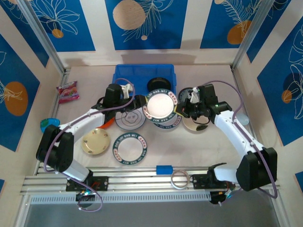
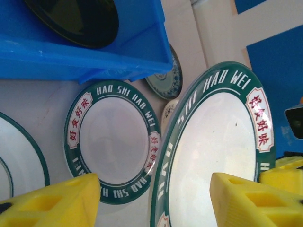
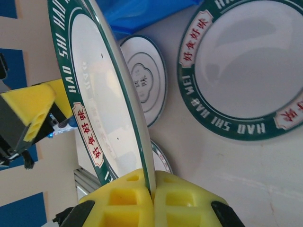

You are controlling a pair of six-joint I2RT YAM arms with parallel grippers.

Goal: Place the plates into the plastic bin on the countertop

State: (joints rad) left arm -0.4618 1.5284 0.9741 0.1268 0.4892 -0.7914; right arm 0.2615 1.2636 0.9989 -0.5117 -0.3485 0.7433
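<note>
Where the two arms meet above the middle of the countertop [image 1: 208, 146], the scene starts at far left with a pink snack packet [image 1: 67, 91] lying by the wall. Nearer the arm bases, a cream plate [image 1: 96, 141] and a green-rimmed plate [image 1: 130, 147] lie flat side by side. Just beyond them, a white plate with a line drawing [image 1: 130, 118] sits partly under the left arm. The left gripper [image 1: 140, 101] extends from the left with its yellow fingers [image 2: 52, 203] well apart, and the edge of the raised plate [image 1: 160, 105] stands between them. One finger is clear of the plate. Whether the other touches the plate's face cannot be told. The raised plate, white with a dark-green lettered rim, hangs tilted above a second lettered plate [image 1: 166, 124], just in front of the plastic bin [image 1: 135, 74]. The blue bin stands at the back of the countertop with a black plate [image 1: 159, 86] in its right end. A teal patterned plate [image 2: 165, 78] lies just beside the bin's corner. From the right, the right gripper [image 3: 151, 178] is clamped on the raised plate's rim, pinching it from both faces. A small blue block [image 1: 164, 169] and a tape ring [image 1: 180, 179] rest on the metal rail [image 1: 142, 182] at the near edge.
</note>
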